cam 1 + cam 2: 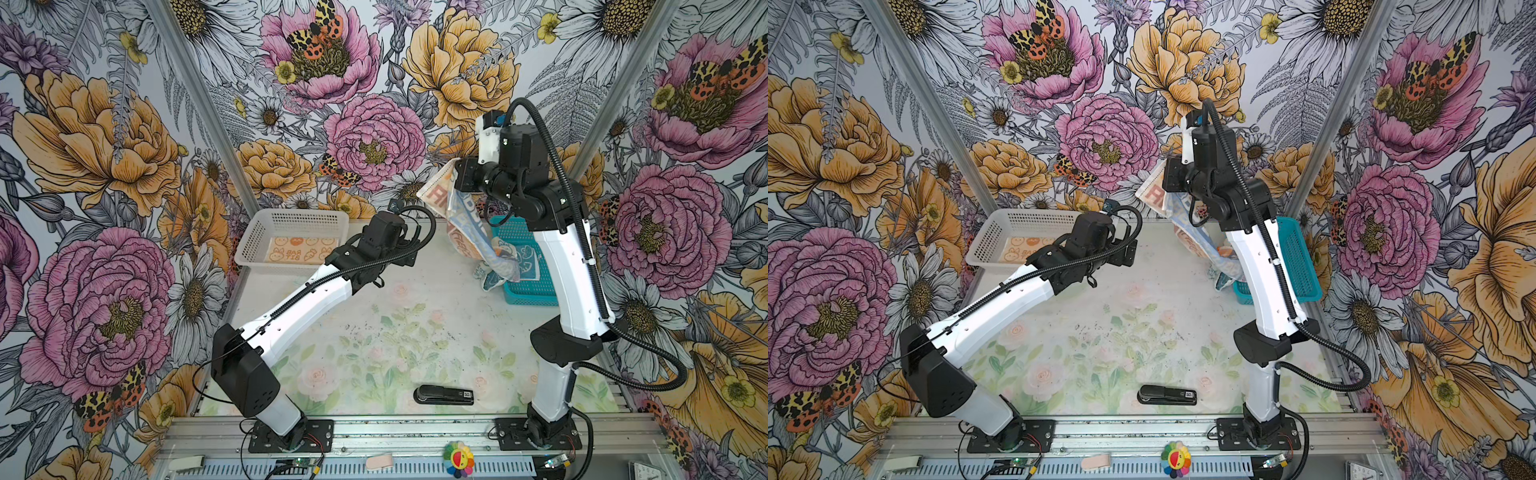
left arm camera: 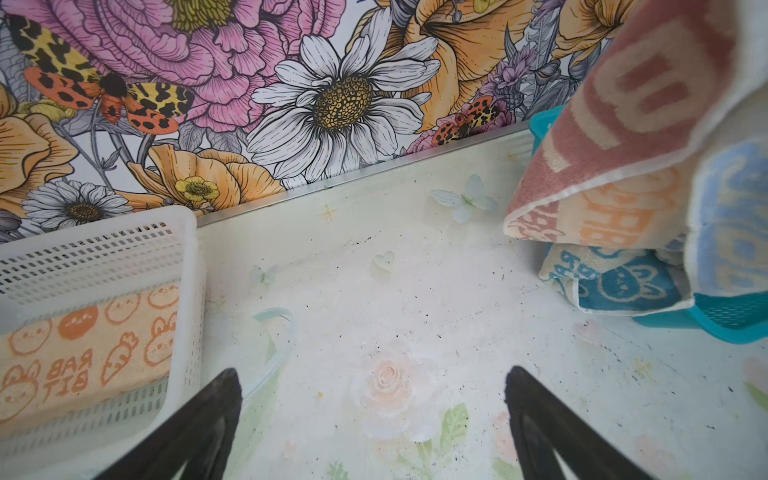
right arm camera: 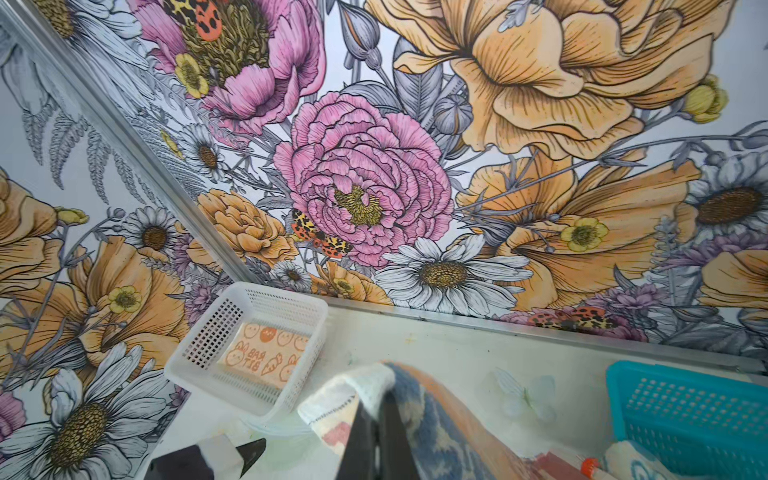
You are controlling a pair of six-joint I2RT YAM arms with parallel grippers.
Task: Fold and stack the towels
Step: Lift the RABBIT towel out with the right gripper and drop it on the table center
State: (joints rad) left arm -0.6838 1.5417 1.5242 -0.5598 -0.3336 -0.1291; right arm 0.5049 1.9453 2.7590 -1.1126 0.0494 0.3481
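Right pincer (image 3: 380, 399) is clamped on one striped towel (image 1: 457, 216), dangling it by the teal basket (image 1: 530, 296), where one blue bunny towel (image 2: 623, 284) droops over the rim. Left pincer (image 2: 372, 370) hangs wide open beside the white basket (image 1: 249, 245), one folded orange towel (image 1: 299, 249) inside.

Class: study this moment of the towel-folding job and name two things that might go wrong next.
1. The right hand pinches the striped RABBIT towel by one edge only; it may slip free.
2. That towel's lower end seems to lie on the blue bunny towel at the teal basket rim, so lifting may drag it out.
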